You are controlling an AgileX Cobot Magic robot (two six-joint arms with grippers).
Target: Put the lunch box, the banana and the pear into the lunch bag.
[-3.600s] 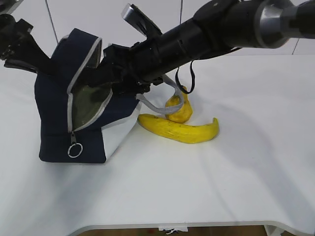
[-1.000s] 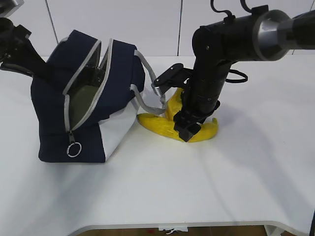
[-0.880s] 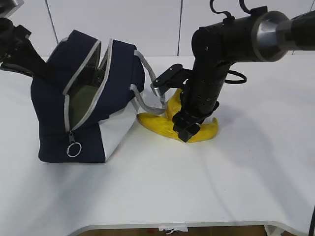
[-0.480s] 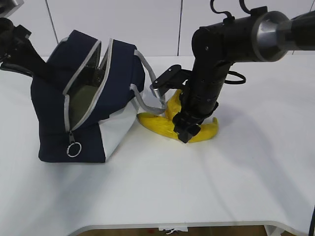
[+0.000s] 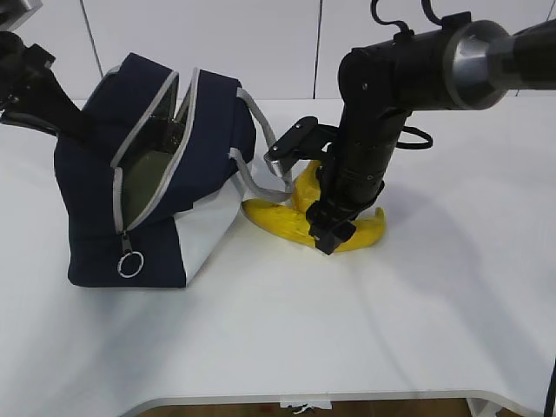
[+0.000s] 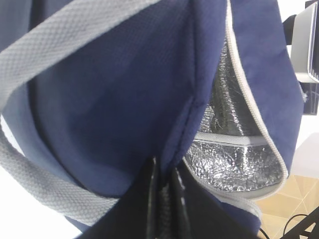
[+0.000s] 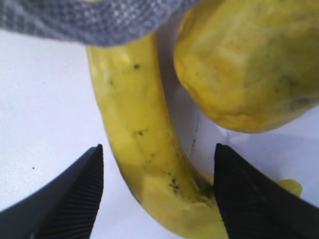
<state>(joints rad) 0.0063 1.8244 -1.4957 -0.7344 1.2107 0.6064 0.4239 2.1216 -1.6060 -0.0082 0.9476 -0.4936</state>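
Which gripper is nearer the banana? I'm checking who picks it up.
Right. The right gripper is open and straddles the banana on the table. The left gripper is shut on the lunch bag, away from it.

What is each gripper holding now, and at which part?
Left gripper: shut on the lunch bag, pinching its fabric edge. Right gripper: open, straddling the banana, not gripping.

No text, label, brand, number or sign can be read in any view; nothing legible is printed on the lunch bag [image 5: 95,234], the banana [image 7: 144,149] or the pear [image 7: 249,59].
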